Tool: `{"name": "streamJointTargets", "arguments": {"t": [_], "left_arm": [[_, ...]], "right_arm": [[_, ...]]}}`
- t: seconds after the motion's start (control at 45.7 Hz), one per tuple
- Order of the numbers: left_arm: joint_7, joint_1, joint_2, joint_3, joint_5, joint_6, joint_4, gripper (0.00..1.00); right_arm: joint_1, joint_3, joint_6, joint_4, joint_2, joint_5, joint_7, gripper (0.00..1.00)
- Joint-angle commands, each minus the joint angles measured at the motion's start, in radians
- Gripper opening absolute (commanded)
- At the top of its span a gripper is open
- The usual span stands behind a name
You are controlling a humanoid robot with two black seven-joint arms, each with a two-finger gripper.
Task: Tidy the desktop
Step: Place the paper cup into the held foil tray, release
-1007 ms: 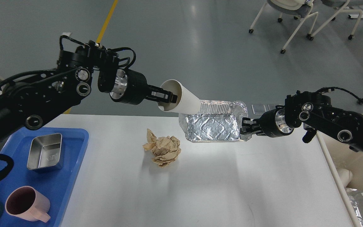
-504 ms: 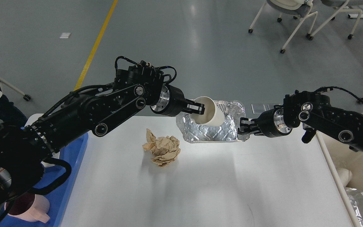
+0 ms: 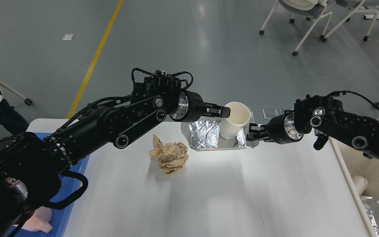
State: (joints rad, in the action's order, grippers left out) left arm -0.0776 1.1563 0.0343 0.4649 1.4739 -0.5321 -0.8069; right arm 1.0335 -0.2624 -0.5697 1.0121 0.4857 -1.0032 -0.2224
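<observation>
From the head view, the white tabletop fills the lower middle of the scene, with a foil tray near its far edge, a crumpled brown paper ball just left of the tray, and a blue tray at the left edge, mostly hidden by the left arm. A white paper cup stands upright inside the foil tray. The left gripper has its jaws closed on the cup's near rim, and the right gripper pinches the tray's right rim with jaws nearly closed. The step in hand looks like seating the cup in the tray so both can go as one load. To do it well, I judge the cup should rest flat on the foil floor before the left jaws let go, while the right grip keeps the flimsy tray level. No brand, label or writing can be read on anything.
</observation>
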Motion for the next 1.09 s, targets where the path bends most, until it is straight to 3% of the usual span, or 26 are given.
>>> {"name": "streamJointTargets", "arguments": {"t": [0.0, 0.197, 0.328, 0.482, 0.679, 0.854, 1.073], "left_arm": [[0.002, 0.003, 0.003, 0.003, -0.011, 0.014, 0.003, 0.81], [0.010, 0.025, -0.019, 0.018, -0.047, -0.006, -0.017, 0.87], [0.013, 0.037, -0.123, 0.017, -0.061, -0.011, -0.083, 0.88], [0.012, 0.007, -0.347, 0.014, -0.067, -0.014, -0.256, 0.97], [-0.004, -0.148, -0.715, 0.054, -0.069, 0.035, -0.471, 0.97], [-0.002, -0.398, -1.071, 0.149, -0.231, 0.130, -0.647, 0.97], [0.015, -0.653, -1.278, 0.195, -0.446, 0.323, -0.696, 0.97]], "right_arm": [[-0.001, 0.000, 0.001, 0.000, 0.002, 0.000, 0.000, 0.00], [-0.010, 0.000, 0.002, -0.004, -0.001, 0.000, 0.000, 0.00], [-0.020, 0.000, 0.004, -0.004, 0.005, -0.002, 0.000, 0.00], [-0.020, 0.000, 0.004, -0.004, 0.016, 0.000, 0.000, 0.00], [-0.027, 0.000, 0.004, -0.006, 0.025, 0.000, 0.000, 0.00], [-0.040, -0.001, 0.007, -0.006, 0.017, -0.002, 0.000, 0.00], [-0.038, -0.001, 0.010, -0.009, 0.014, -0.002, 0.000, 0.00]]}}
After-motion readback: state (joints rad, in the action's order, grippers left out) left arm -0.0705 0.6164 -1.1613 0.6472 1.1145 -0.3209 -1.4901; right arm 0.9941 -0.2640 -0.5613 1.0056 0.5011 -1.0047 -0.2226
